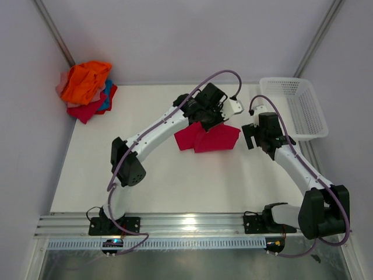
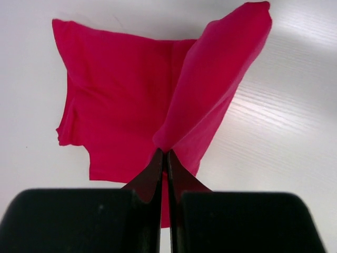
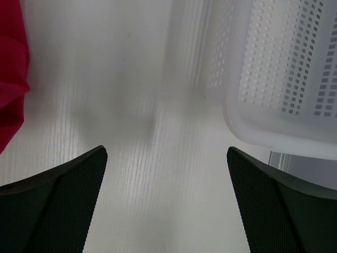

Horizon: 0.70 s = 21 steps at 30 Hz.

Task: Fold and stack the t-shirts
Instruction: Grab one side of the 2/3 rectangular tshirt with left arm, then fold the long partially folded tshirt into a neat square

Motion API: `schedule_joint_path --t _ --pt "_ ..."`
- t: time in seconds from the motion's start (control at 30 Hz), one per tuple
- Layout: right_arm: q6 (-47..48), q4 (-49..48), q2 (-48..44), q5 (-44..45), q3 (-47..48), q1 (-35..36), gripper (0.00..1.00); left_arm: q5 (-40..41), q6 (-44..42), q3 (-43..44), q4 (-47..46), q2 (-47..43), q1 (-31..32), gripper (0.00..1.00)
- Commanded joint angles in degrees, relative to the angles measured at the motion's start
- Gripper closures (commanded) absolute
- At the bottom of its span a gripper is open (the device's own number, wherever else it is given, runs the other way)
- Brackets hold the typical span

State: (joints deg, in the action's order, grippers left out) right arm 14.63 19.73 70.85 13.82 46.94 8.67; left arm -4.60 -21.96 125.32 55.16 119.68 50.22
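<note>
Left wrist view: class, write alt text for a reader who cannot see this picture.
The left end effector, shut, pinches a fold of a crimson t-shirt and holds it raised above the rest of the shirt, which lies flat on a white table.

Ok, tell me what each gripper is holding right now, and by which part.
The left gripper is shut on the crimson t-shirt, pinching a raised fold of cloth near its edge. The right gripper is open, holding nothing.
</note>
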Motion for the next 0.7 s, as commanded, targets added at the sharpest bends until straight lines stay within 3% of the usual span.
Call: schedule_joint_path --t 0.0,0.67 --pt "-0.92 -0.92 -2.12 0.77 1.31 0.3 0.01 1.26 -1.69 2.65 0.4 2.31 -1.87 1.0" --pt "-1.01 -0.48 0.08 0.06 1.49 0.3 0.01 8.73 -6.17 10.47 -13.93 15.05 -11.45 1.0"
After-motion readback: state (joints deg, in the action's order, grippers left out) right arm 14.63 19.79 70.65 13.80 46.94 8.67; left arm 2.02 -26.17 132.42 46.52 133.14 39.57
